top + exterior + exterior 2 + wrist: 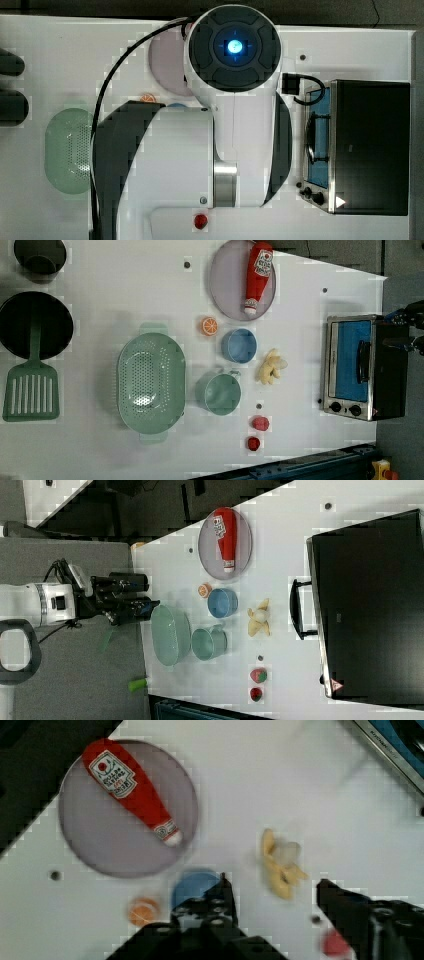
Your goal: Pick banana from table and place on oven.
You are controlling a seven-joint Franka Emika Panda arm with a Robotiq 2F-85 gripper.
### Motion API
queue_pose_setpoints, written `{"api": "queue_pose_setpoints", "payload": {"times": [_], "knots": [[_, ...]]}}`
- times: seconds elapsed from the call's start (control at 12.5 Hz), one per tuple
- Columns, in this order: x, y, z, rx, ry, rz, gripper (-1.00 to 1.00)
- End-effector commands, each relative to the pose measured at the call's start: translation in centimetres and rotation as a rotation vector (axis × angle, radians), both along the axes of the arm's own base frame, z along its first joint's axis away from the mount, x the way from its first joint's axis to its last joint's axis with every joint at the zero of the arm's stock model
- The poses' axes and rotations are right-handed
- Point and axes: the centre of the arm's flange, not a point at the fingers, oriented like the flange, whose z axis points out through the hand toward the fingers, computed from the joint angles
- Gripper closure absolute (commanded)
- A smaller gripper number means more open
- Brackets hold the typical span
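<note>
- Colander and green cup: at the left view's left of the working area. Both stand on the white desk and lie outside the direct path, so the descent should keep to the banana's side of the cup.
- Blue bowl: just beside the banana, on the left view's left of it. This is the nearest obstacle; the finger on that side should come down in the bare gap between bowl and fruit without clipping the rim.
- Banana: lies flat on the desk between the blue bowl and the oven, peel flaps splayed at one end, untouched.
- Pincer: released and empty, its two dark fingers apart; it hangs high above the desk, with the banana seen between the fingertips in the wrist view. The step in hand is judged to be the approach. A sound grasp would straddle the solid body across its narrow width, away from the loose flaps, and clench only once low enough to catch the fruit's sides.
- Two strawberries: near the banana's far end but apart from it; they need no disturbance.
- Oven: at the left view's right, door shut. Its black top is bare, so after a clear lift above the handle the fruit could be set down flat there.
</note>
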Motion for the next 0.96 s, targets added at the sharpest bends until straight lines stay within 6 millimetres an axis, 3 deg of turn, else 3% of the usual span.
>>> {"api": "queue_pose_setpoints", "payload": {"times": [0.08, 0.24, 0.48, 0.64, 0.96], "knots": [[-14.0, -3.2, 6.7, 0.001, -0.029, -0.049, -0.59], [-14.0, -3.2, 6.6, 0.001, -0.028, -0.050, -1.00], [-12.9, -3.2, 4.8, 0.001, -0.013, -0.048, -1.00], [-11.3, -3.1, 1.7, -0.001, -0.006, -0.043, -1.00], [-7.8, -3.0, -8.0, -0.003, 0.022, -0.035, -1.00]]}}
